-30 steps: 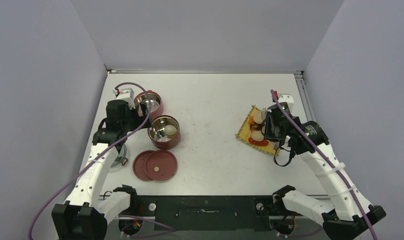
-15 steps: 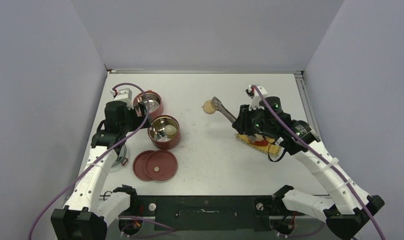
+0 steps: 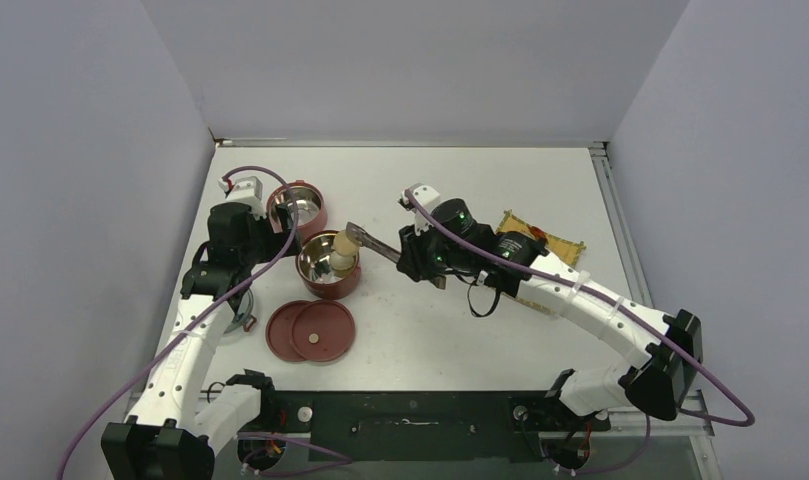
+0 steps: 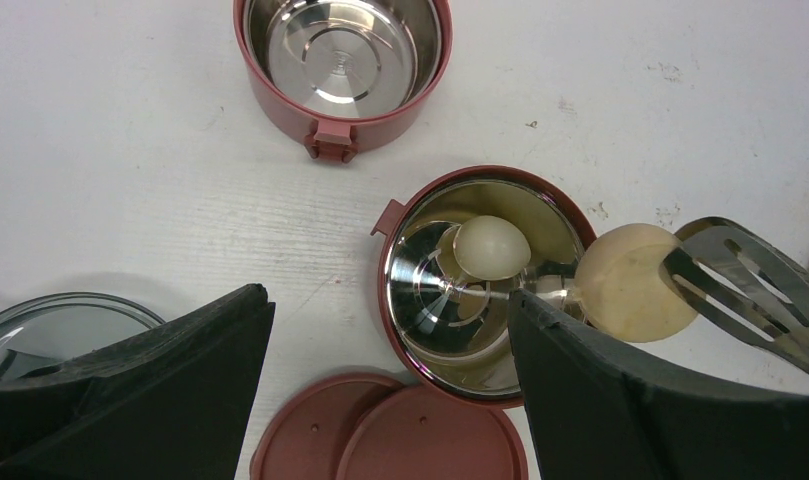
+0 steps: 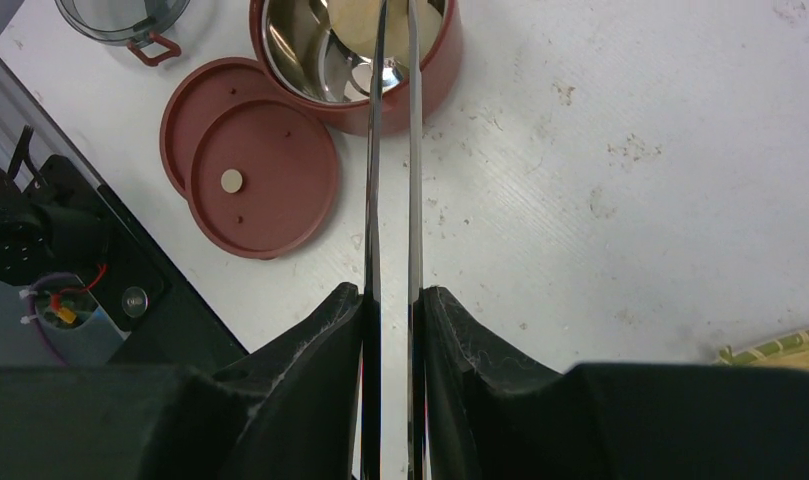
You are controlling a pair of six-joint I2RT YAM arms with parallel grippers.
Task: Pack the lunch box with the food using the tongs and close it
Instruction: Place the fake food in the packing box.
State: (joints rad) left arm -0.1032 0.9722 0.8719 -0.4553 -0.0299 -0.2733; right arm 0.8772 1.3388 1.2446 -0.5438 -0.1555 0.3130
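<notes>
- A clear greyish dish [image 3: 242, 322] with a small red handle sits at the far left of the white table [image 3: 430, 330], beside the left arm.
- The left gripper [image 4: 387, 300] hangs above the two bowls. Its black fingers [image 4: 160, 380] are spread wide with nothing between them.
- The far bowl [image 3: 298, 205] of the lunch box is dark red outside and shiny steel inside. It stands upright near the table's back left, and the left wrist view shows nothing in it.
- The near bowl [image 3: 328, 265] stands upright just in front of and to the right of the far one, close to it but apart. One cream ball [image 4: 490, 245] lies on its steel floor.
- Two flat dark-red lids [image 3: 312, 330] lie overlapping on the table just in front of the near bowl.
- A second cream ball [image 4: 635, 282] is pinched in the slotted tips of the tongs [image 3: 375, 245]. It is held in the air above the near bowl's right rim.
- The tongs reach leftward from the right gripper [image 5: 392, 295], which is clamped on their two slim arms and presses them nearly parallel.
- The yellow mat [image 3: 540, 240] lies at the right of the table, mostly hidden behind the right arm, so I cannot tell what food lies on it.
</notes>
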